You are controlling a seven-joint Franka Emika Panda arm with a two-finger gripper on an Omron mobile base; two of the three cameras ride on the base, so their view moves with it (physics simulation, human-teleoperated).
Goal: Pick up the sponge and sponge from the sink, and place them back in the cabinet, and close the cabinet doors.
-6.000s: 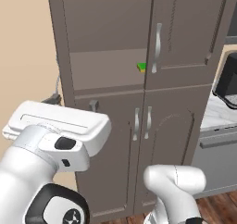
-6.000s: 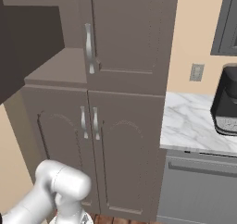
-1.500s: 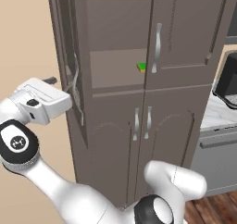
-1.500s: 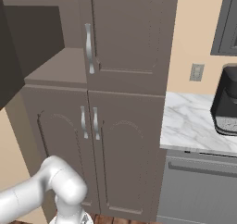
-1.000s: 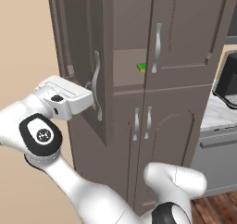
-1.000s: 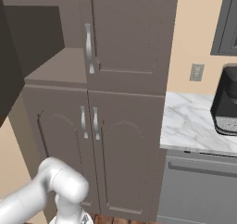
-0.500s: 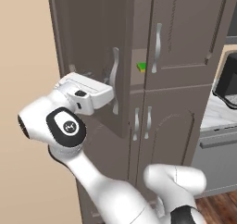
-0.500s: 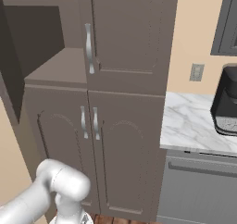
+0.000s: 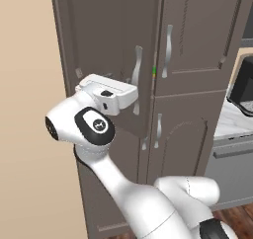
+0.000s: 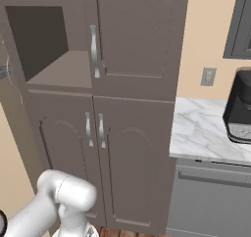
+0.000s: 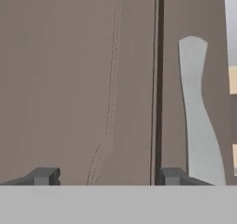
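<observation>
The cabinet (image 9: 197,134) (image 10: 127,148) stands straight ahead, tall and grey-brown. Of its upper cabinet doors, the right one (image 9: 202,35) (image 10: 137,35) is shut. The left one (image 9: 113,35) is still partly open, a wide gap left at its edge. A thin sliver of a green sponge (image 9: 154,71) shows through that gap. My gripper (image 9: 129,96) (image 11: 106,177) presses flat against the left door's face, beside its silver handle (image 9: 137,77) (image 11: 194,112). It is open, with nothing between its fingertips (image 11: 44,176). The sink is out of view.
A black coffee machine (image 10: 240,113) (image 9: 244,82) sits on the white marble counter (image 10: 201,128) right of the cabinet, over a grey front (image 10: 211,201). A wall outlet (image 10: 208,76) is above the counter. A beige wall (image 9: 29,134) lies left of the cabinet.
The left upper door has swung further toward shut, my hand moving right with it. The green sponge has shrunk to a sliver in the gap. The base has stayed put.
</observation>
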